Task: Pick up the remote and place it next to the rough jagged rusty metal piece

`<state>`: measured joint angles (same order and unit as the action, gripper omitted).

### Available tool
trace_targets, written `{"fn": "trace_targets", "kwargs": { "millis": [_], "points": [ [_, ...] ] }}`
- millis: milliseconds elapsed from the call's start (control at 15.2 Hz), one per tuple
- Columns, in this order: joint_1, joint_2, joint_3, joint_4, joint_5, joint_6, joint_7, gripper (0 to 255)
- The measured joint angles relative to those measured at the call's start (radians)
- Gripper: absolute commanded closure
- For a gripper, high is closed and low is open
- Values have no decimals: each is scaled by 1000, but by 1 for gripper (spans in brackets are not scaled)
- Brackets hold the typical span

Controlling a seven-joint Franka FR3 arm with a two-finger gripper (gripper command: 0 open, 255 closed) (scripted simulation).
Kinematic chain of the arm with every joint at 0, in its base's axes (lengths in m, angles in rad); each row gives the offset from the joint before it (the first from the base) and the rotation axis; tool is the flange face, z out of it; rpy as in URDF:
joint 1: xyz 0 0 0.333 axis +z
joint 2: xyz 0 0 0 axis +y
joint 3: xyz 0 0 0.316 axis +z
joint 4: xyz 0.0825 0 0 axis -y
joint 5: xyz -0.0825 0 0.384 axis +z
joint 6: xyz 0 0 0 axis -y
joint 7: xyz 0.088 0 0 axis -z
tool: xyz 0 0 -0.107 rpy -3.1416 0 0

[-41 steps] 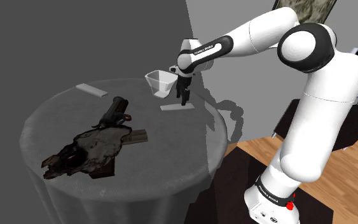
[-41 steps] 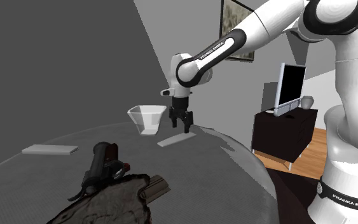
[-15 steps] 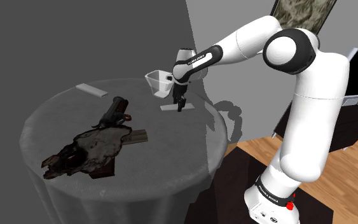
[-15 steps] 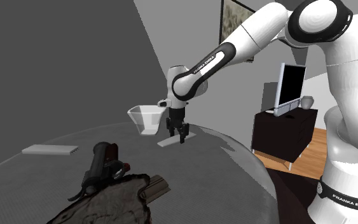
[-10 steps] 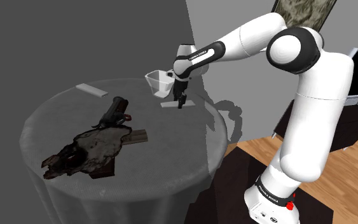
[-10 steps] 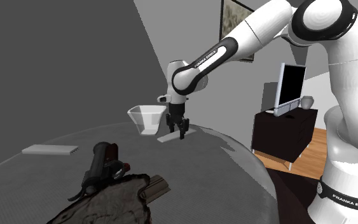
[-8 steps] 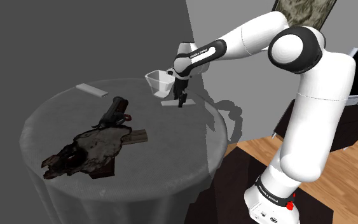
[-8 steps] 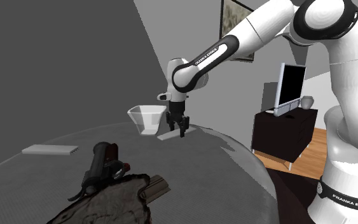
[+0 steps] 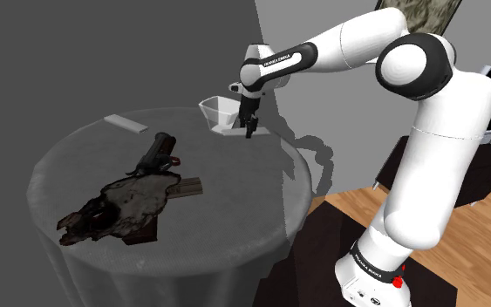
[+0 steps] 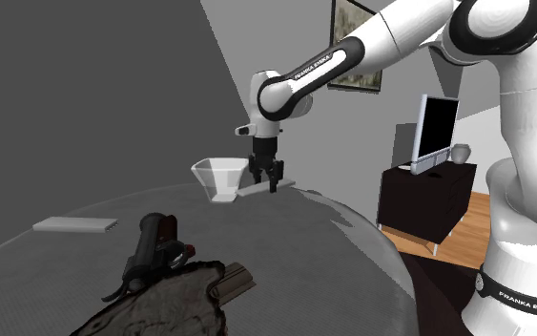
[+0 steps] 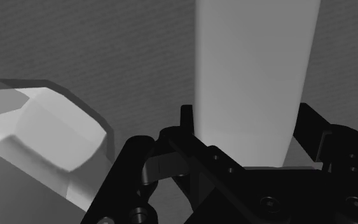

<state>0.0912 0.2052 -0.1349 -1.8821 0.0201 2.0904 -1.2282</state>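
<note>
One grey wall is seen with a slanting shadow edge: darker behind the round, grey-draped tabletop (image 9: 235, 235), lighter to the shoulder view's right. A framed picture (image 9: 426, 10) is hung on the lighter part of the wall. A dark low cabinet (image 10: 419, 215) is set against it, with a flat screen (image 10: 440, 129) and small grey vase (image 10: 460, 153) on top. Wood plank floor (image 9: 479, 253) is shown.
</note>
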Motion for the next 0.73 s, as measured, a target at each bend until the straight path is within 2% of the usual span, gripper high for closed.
{"fn": "trace_targets", "kwargs": {
  "millis": [726],
  "points": [
    [2,-45,-1,88,-7,-133,4,255]
  ]
}}
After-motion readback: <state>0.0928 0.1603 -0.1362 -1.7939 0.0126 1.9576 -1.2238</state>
